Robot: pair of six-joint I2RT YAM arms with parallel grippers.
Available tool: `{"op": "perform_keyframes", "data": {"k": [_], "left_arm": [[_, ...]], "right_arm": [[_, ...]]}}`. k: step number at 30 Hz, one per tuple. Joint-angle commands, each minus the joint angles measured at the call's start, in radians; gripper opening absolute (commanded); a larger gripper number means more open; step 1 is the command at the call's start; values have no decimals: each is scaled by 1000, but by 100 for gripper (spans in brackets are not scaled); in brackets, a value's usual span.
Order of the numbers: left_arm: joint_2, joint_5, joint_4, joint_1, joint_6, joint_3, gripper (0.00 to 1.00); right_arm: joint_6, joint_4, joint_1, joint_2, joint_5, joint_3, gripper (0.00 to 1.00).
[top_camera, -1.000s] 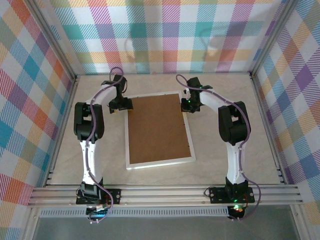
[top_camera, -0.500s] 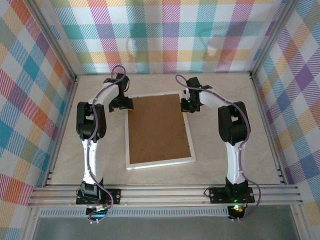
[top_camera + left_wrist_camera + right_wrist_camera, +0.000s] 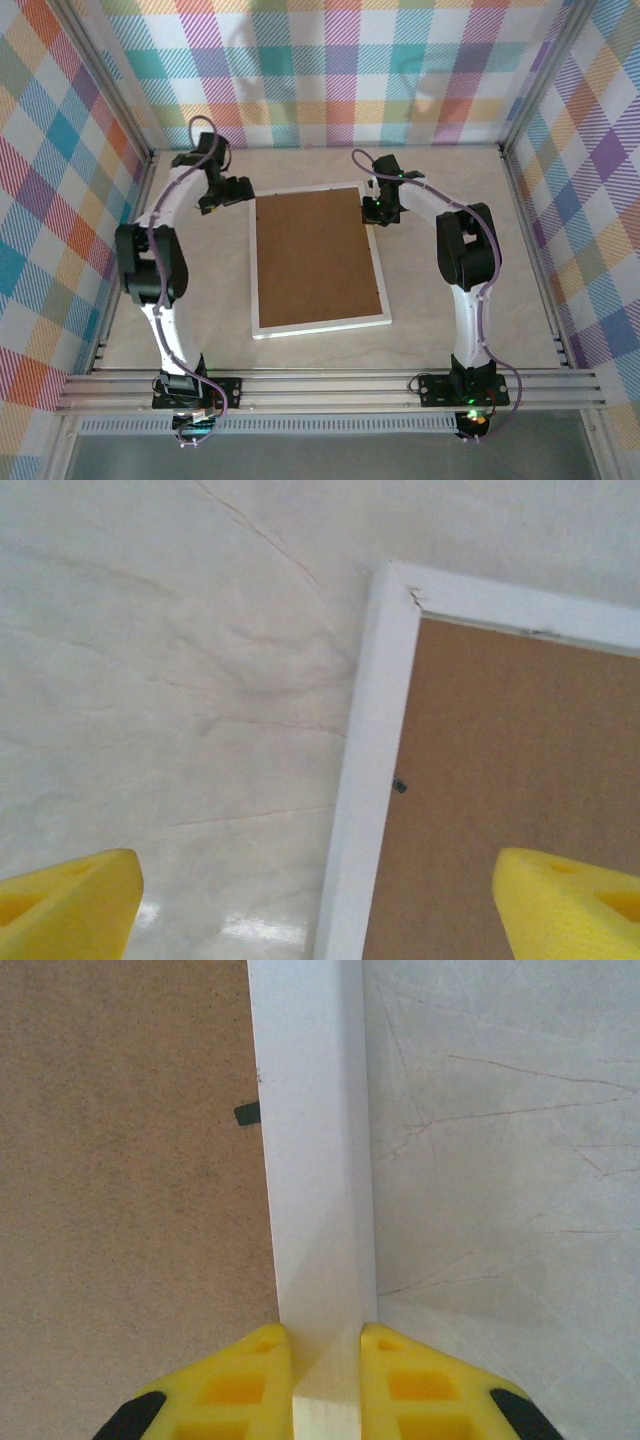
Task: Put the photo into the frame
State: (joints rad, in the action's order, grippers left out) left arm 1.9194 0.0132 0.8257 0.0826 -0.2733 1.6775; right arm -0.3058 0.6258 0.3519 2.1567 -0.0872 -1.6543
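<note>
The frame (image 3: 320, 328) lies flat on the desk (image 3: 520, 250) in the middle of the top view, its brown backing board (image 3: 318, 255) facing up inside the white rim.

The left arm (image 3: 150, 265) rises from its base at the lower left, bends outward at a dark elbow towards the left edge, then arcs up and over to the upper left, with its wrist turned in towards the frame's upper left corner. In the left wrist view the left jaws stand wide apart, with one yellow finger (image 3: 65, 905) at the lower left over bare desk and the other at the lower right over the board. They hold nothing, and the frame's corner (image 3: 375, 730) lies beneath them.

The right arm (image 3: 465, 250) climbs from the lower right, bends at its elbow, and reaches in to the frame's upper right corner. In the right wrist view the right jaws are nearly closed, and their yellow fingers (image 3: 240, 1380) pinch the white rail (image 3: 315, 1160) from both sides. A small dark tab (image 3: 246, 1114) sits on the board beside that rail.
</note>
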Motion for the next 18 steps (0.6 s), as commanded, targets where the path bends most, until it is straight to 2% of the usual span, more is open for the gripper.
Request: {"op": "perform_keyframes", "data": {"k": [1, 9, 18], "left_arm": [[-83, 45, -56, -18, -46, -137, 91], [-269, 100, -177, -18, -110, -480, 91], [-238, 178, -216, -13, -115, -566, 91]], "right_arm": [[-22, 83, -2, 0, 10, 37, 17], [-36, 68, -4, -2, 4, 59, 17], [-39, 66, -3, 2, -11, 51, 17]]}}
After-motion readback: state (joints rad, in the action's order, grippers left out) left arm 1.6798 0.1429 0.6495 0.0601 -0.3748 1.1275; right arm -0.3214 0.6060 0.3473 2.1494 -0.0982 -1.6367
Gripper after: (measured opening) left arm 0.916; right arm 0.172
